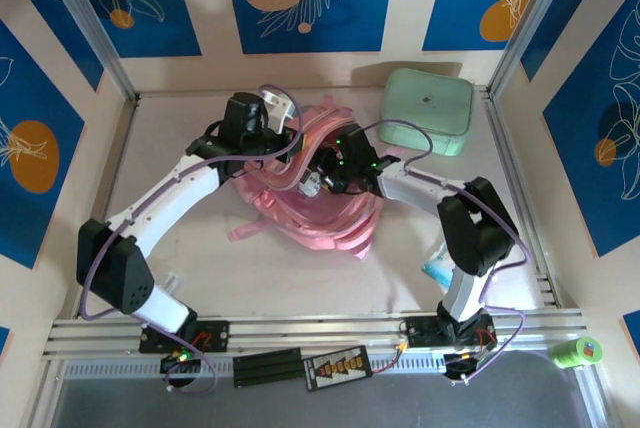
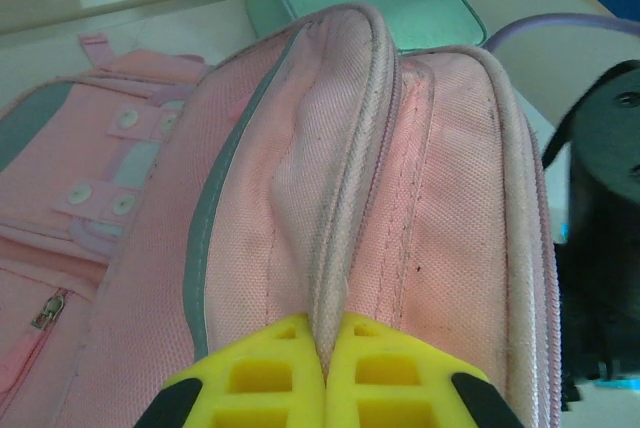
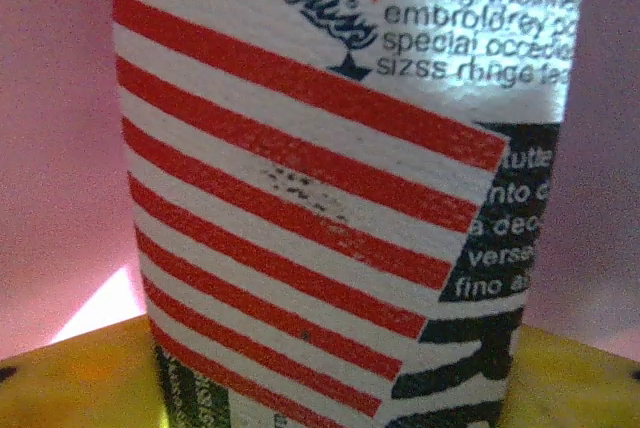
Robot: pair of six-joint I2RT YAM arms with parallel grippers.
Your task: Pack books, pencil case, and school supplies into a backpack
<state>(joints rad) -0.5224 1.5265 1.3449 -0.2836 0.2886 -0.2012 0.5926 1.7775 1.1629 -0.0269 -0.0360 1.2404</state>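
Fabric of the pink backpack [image 1: 330, 216] is heaped at the middle of the table [image 1: 180, 248]. Its top is partly covered from above by two arms, but the opening can be made out there. In the left wrist view the left end effector [image 2: 325, 336] is seen pressed together on a raised fold of the backpack beside a zip line; the yellow fingers [image 2: 262, 373] are cut off by the lower edge. Four white snaps [image 2: 127, 119] and one zip pull [image 2: 45, 310] are counted on the front pockets.

In the right wrist view one striped pouch [image 3: 320, 168], red and white with blurred print, is seen upright between the yellow fingers [image 3: 70, 373] of the right end effector [image 3: 330, 383], with pink cloth on both sides. Its top and bottom are cut off, and whether it is gripped or loose cannot be told. One mint-green box [image 1: 427, 111] is set just beyond the backpack.
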